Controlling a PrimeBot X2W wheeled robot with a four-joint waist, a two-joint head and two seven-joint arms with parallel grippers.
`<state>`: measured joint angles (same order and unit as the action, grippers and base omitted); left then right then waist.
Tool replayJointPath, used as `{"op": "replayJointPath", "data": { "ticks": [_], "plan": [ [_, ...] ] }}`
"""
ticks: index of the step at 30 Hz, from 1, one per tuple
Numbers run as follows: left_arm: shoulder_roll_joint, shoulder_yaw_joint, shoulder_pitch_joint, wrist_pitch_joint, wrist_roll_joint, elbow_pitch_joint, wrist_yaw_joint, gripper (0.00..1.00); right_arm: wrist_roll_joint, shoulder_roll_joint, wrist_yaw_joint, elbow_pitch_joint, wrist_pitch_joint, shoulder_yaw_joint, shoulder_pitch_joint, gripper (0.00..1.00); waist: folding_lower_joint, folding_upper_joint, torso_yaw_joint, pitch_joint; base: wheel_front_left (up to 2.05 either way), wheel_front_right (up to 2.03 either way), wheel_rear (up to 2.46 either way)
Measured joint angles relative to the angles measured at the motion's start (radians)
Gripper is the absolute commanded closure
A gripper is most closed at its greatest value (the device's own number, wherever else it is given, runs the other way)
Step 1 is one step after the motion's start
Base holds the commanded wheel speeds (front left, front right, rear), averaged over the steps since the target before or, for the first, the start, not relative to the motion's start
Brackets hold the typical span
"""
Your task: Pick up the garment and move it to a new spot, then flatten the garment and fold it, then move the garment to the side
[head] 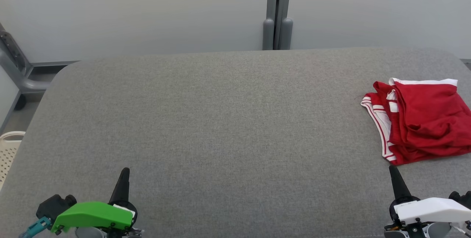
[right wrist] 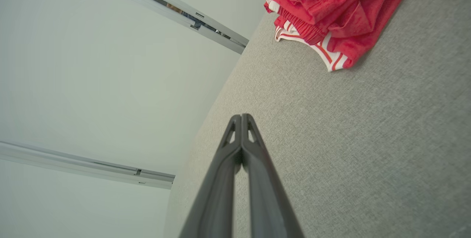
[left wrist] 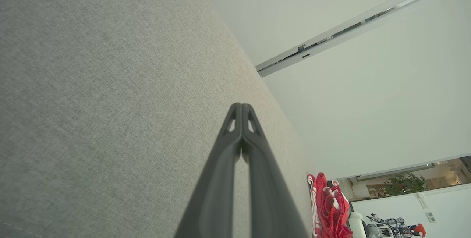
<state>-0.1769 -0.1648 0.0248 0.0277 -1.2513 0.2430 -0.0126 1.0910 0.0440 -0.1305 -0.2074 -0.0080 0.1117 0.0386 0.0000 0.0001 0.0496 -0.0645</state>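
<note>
Worktop: wide, covered in grey fabric.
Garment: red with white trim, bunched at the worktop's right end, striped hem facing left; no clear long axis.
Nearer arm: the right; I judge it should reach.
Right jaws: clenched, empty; garment just ahead, slightly rightward, not touching.
Left jaws: clenched, empty, well apart from it.

The garment is red, with white trim carrying thin red stripes. The table is mottled grey in a fine weave. The left gripper has black fingers and a bright green cover; the right gripper has black fingers and a white cover. The basket looks cream, perhaps dotted.
</note>
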Motion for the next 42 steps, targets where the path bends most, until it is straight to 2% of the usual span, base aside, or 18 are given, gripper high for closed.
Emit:
{"op": "replayJointPath", "data": {
  "ticks": [42],
  "plan": [
    [0.089, 0.115, 0.071, -0.103, -0.255, 0.018, 0.099, 1.0, 0.379, 0.002, 0.0, 0.097, 0.07, 0.061, 0.021, 1.0, 0.0, 0.0, -0.031, 0.042, 0.0, 0.0, 0.0]
  ]
}}
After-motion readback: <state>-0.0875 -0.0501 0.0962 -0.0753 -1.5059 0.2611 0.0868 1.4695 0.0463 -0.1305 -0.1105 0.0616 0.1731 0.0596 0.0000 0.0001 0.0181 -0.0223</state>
